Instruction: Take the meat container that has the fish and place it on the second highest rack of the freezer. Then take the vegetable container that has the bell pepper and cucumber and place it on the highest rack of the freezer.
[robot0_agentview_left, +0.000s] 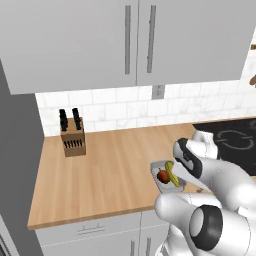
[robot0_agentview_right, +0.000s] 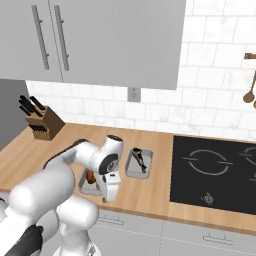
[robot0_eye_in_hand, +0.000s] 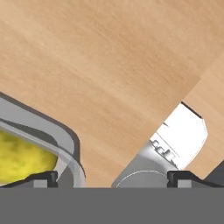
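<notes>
Hanging low over the wooden counter (robot0_agentview_right: 155, 192), the gripper (robot0_eye_in_hand: 112, 178) has its two dark fingertips (robot0_eye_in_hand: 41, 178) spread wide apart, with nothing between them. In the hand view, one fingertip sits over the rounded corner of a grey container, where something yellow shows inside; the other sits over a white and grey part that cannot be identified. Bare wood grain lies between and beyond them.

From the left base view, the vegetable container (robot0_agentview_left: 161, 183) lies near the counter's front edge, right beside the arm's wrist, partly covered by it. A red piece and yellow-green pieces rest in it; which vegetables they are cannot be told for certain.

From the right base view, the same container (robot0_agentview_right: 89, 186) peeks out behind the hand, at the counter's front. Just beyond it, further from the counter's front edge and toward the black cooktop (robot0_agentview_right: 215, 175), lies the meat container (robot0_agentview_right: 138, 163), a grey tray holding a dark, slim item that looks like the fish.

A knife block (robot0_agentview_left: 73, 138) stands at the back of the counter, well apart from both containers, near the tiled wall. Grey cabinets (robot0_agentview_left: 100, 40) hang above.
</notes>
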